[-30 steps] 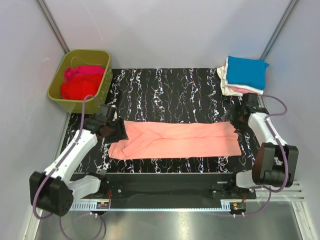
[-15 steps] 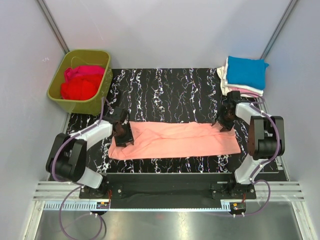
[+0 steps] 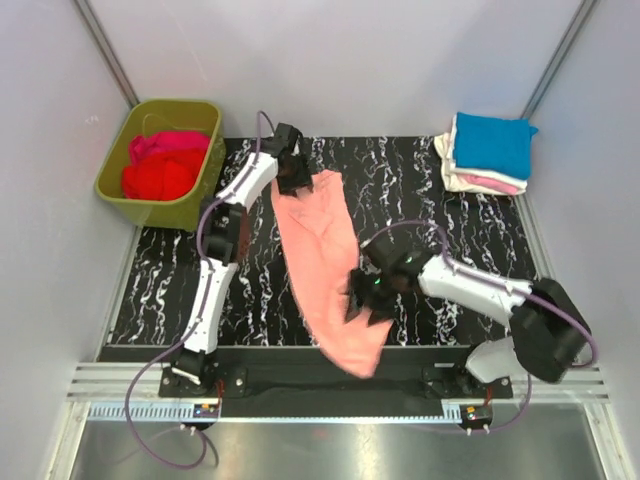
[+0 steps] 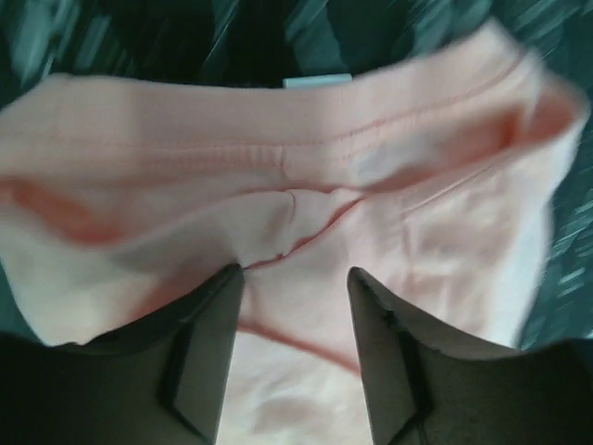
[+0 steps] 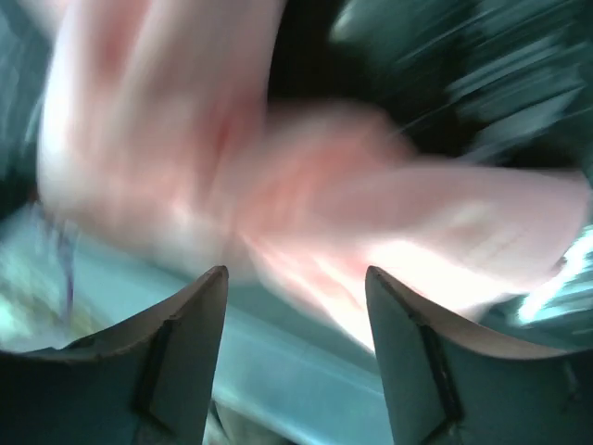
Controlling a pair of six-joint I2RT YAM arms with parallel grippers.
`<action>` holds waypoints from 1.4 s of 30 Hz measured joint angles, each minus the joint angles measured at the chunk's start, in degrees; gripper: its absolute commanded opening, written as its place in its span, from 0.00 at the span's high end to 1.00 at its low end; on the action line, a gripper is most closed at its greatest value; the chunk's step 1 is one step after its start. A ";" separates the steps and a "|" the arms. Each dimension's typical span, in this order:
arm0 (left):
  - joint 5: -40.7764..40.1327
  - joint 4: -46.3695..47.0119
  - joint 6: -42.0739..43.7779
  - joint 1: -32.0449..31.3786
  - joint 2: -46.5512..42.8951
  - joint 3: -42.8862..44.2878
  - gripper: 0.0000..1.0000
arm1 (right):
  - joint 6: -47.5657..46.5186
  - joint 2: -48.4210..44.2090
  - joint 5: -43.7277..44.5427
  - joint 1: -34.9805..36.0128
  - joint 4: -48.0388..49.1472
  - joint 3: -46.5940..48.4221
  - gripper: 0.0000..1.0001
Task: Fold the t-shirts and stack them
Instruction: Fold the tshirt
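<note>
shirt: salmon shirt (image 3: 318, 240) on table (image 3: 450, 230), right of tub (image 3: 155, 208) | axis: slants from beside the tub away to the table's edge, tail overhanging | left end effector (image 3: 292, 175): open over tub-side end | right end effector (image 3: 368, 298): at end farthest from the tub, on its side edge; grip blurred, cannot tell

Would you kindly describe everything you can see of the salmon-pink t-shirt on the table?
The salmon-pink t-shirt looks like soft matte cotton, folded into a long narrow strip. It lies slantwise on the black marbled table, with its near end drooping past the front edge. Up close, a stitched hem and a small pale label show. The left tool is open over a bunched fold at the far end. The right tool meets its right edge, but blur hides whether it grips.
</note>
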 measured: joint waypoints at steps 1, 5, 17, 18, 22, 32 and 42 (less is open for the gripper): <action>2.12 -1.09 0.59 0.04 5.31 10.54 0.31 | 1.88 -2.10 -2.08 5.40 -0.83 1.20 0.24; 10.16 12.52 0.42 0.04 2.95 6.19 0.01 | 4.94 -9.20 -1.88 10.71 -7.58 10.97 0.10; 10.99 8.57 6.54 1.25 -30.82 -4.76 0.01 | -4.44 11.76 10.49 1.55 -14.78 37.31 0.10; 9.86 8.98 6.82 1.73 -36.04 -9.94 0.01 | -5.40 15.21 10.56 -0.26 -14.78 39.41 0.12; 5.79 8.37 7.54 3.28 -56.00 -30.91 0.01 | -8.94 28.33 11.72 -6.01 -15.06 49.07 0.19; 3.39 5.66 6.56 2.80 -79.93 -68.46 0.01 | -13.66 54.82 9.84 -8.09 -18.60 80.52 0.33; 3.34 2.47 5.97 2.80 -91.56 -74.88 0.01 | -13.62 67.89 6.58 -8.09 -20.90 93.35 0.38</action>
